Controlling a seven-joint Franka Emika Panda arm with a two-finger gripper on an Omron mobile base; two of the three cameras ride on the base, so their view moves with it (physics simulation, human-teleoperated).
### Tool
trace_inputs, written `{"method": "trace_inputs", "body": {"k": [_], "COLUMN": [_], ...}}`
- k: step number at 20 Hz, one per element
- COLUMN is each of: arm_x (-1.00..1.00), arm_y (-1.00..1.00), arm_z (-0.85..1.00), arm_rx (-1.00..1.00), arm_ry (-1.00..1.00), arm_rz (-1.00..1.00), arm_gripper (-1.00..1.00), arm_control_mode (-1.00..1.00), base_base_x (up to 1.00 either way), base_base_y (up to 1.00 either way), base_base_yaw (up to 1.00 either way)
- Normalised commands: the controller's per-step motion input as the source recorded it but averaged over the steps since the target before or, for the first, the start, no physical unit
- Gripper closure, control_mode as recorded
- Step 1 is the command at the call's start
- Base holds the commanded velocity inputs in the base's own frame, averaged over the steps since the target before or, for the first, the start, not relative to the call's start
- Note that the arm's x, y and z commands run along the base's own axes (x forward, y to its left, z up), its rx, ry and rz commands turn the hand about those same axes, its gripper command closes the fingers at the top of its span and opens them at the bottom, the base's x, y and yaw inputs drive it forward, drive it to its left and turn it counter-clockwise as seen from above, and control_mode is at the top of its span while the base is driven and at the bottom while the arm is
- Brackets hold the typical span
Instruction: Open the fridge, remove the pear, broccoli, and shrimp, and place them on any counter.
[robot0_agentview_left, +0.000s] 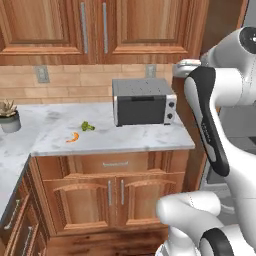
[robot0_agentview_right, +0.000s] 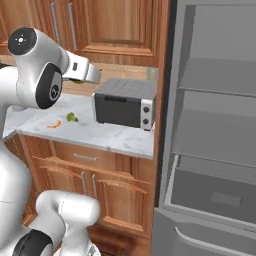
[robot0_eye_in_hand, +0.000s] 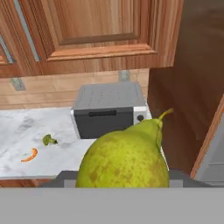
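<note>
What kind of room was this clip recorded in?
A simulated home kitchen, by the look of it: a marble counter on wooden cabinets, a grey toaster oven on it, and an open fridge beside it.

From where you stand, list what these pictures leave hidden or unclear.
- Gripper fingertips: in the hand view the pear covers them, so the contact itself is unseen.
- Pear's underside: cut off at the bottom of the hand view.
- Shrimp and broccoli on the counter: too small in the left base view for detail.
- Fridge: its lower drawer is cut off by the right base view's bottom edge.
</note>
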Motion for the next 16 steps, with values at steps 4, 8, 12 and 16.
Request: {"method": "trace_inputs", "body": {"k": [4,8,12,16], "arm_x": [0.00,0.00,0.00,0.00], "arm_y": [0.00,0.00,0.00,0.00], "arm_z": [0.00,0.00,0.00,0.00], "arm_rx": [0.00,0.00,0.00,0.00], "arm_ry": [0.00,0.00,0.00,0.00], "arm_rz": [0.00,0.00,0.00,0.00], "arm_gripper": [1.00,1.00,1.00,1.00], "arm_control_mode": [1.00,1.00,1.00,1.00], "base_base_x": [0.44,0.86,1.00,0.71], "base_base_y": [0.99,0.64,0.21,0.13], "base_base_yaw": [0.03,0.09,0.09,0.08]}}
